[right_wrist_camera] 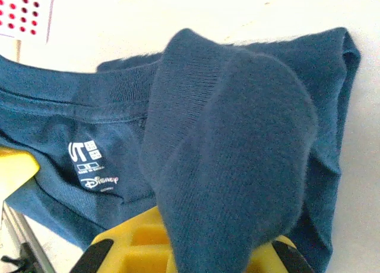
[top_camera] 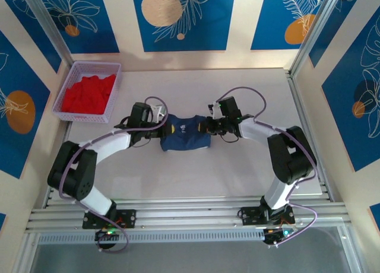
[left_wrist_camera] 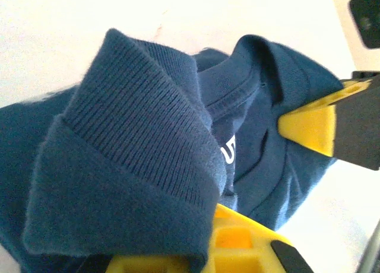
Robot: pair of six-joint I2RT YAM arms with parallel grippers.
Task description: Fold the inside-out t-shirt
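Top external view: left claw (top_camera: 157,121) and right claw (top_camera: 210,124) pinch the t-shirt (top_camera: 185,136); uneven lifting may slip cloth free.

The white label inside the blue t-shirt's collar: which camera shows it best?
The right wrist view: the label sits close, unobstructed, its print readable below the t-shirt collar. The left wrist view catches a sliver behind a cloth fold; the top external view gives a pale speck.

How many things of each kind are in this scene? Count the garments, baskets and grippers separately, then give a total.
navy blue cloth t-shirt: 1
bright red cloth heap: 1
lavender perforated plastic basket: 1
two-finger grippers, left gripper and right gripper, each shut on the t-shirt: 2
Total: 5
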